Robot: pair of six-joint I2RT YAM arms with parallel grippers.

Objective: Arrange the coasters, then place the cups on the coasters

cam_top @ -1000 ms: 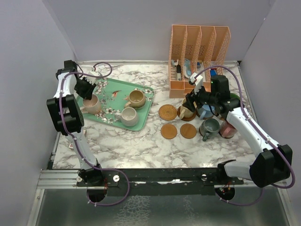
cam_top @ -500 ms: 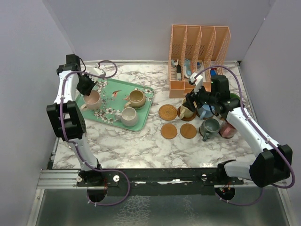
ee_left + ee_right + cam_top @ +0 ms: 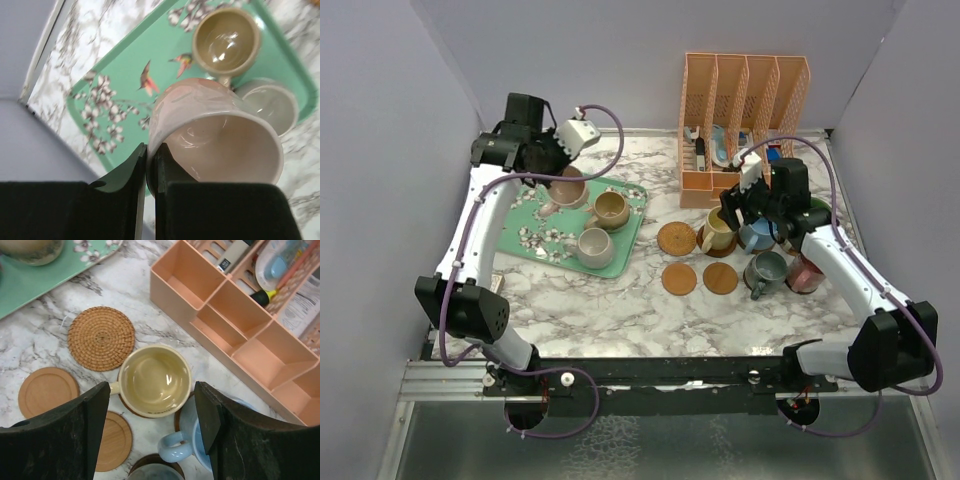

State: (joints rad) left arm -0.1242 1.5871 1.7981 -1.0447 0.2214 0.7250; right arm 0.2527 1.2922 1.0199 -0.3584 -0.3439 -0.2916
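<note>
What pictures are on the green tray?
Birds and white blossoms on the tray; the left wrist view shows them best.

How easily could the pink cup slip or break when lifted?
The pink cup looks shiny-glazed, so probably slippery; the left gripper pinches it only at one side. It hangs tilted, so it may swing. Likely hard and breakable if dropped.

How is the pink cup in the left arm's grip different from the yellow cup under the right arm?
The pink cup is pinched by its wall in the shut left gripper and hangs tilted over the green tray. The yellow cup stands upright on a dark coaster, between the fingers of the open right gripper, not gripped. The pink cup is pale rose, the yellow cup mustard-cream. Both are small, empty, glazed mugs.
</note>
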